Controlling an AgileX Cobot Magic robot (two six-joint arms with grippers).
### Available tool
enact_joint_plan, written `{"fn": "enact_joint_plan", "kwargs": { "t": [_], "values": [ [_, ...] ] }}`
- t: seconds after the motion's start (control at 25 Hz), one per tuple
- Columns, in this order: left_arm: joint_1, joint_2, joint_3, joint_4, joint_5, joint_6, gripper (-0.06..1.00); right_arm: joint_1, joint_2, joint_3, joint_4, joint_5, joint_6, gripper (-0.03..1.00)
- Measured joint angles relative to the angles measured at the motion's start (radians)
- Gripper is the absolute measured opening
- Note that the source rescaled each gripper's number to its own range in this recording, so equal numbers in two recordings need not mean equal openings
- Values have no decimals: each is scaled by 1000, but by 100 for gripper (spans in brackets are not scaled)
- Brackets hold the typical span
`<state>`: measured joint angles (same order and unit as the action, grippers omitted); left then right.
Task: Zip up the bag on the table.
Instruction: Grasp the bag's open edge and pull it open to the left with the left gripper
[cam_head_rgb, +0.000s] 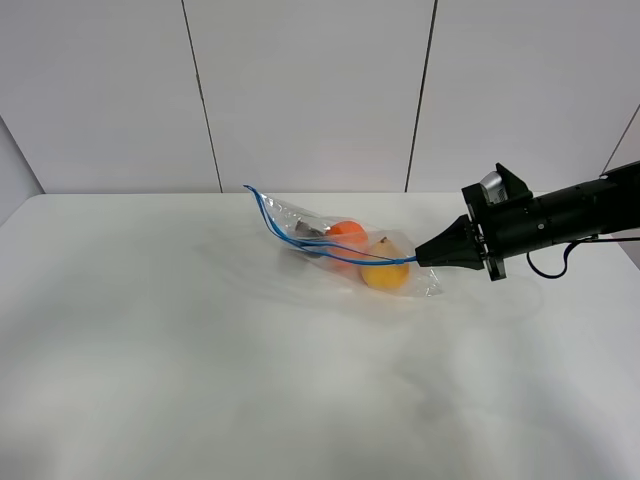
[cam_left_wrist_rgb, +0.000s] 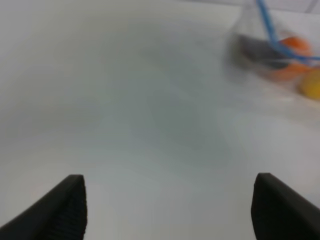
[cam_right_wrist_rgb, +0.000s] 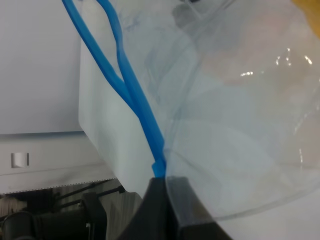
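Right claw (cam_head_rgb: 422, 257) pinched shut on the blue zip strip (cam_right_wrist_rgb: 143, 122) at the right end of the bag (cam_head_rgb: 335, 240) lying on the table (cam_head_rgb: 150, 350), left claw (cam_left_wrist_rgb: 167, 210) wide open and empty: pin the far corner with it, then slide straight along the strip.

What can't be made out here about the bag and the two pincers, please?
- Dark item in the bag: blurred in left wrist view, small behind crinkled plastic in exterior high.
- Left pincer: left wrist view's edge cuts off all but two fingertips.
- Right pincer: tips covered by bag plastic in right wrist view.
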<state>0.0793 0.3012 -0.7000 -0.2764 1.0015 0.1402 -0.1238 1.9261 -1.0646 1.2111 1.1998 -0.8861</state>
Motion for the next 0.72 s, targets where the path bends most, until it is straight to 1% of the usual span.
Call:
{"fn": "enact_joint_plan", "kwargs": {
  "t": [0.08, 0.12, 0.16, 0.2, 0.32, 0.4, 0.48, 0.56, 0.6, 0.64, 0.72],
  "values": [
    [0, 136, -54, -96, -50, 124, 85, 0, 0, 0, 0, 0, 1, 0],
    [0, 206, -85, -174, -75, 193, 85, 0, 0, 0, 0, 0, 1, 0],
    [0, 265, -110, -233, -98, 253, 85, 0, 0, 0, 0, 0, 1, 0],
    [0, 350, -144, -308, -118, 340, 85, 0, 0, 0, 0, 0, 2, 0],
    [0, 542, -208, -524, -143, 544, 85, 0, 0, 0, 0, -1, 4, 0],
    [-2, 673, -242, -654, -146, 683, 85, 0, 0, 0, 0, -2, 4, 0],
    [-24, 778, -264, -771, -159, 804, 85, 0, 0, 0, 0, -2, 4, 0],
    [-74, 873, -287, -847, -184, 907, 85, 0, 0, 0, 0, -3, 5, 0],
    [-114, 907, -298, -873, -207, 933, 85, 0, 0, 0, 0, -4, 7, 0],
    [-163, 945, -311, -885, -231, 954, 85, 0, 0, 0, 0, -4, 12, 0],
    [-267, 1010, -333, -882, -305, 979, 85, 0, 0, 0, 0, -6, 18, 0]
  ]
}}
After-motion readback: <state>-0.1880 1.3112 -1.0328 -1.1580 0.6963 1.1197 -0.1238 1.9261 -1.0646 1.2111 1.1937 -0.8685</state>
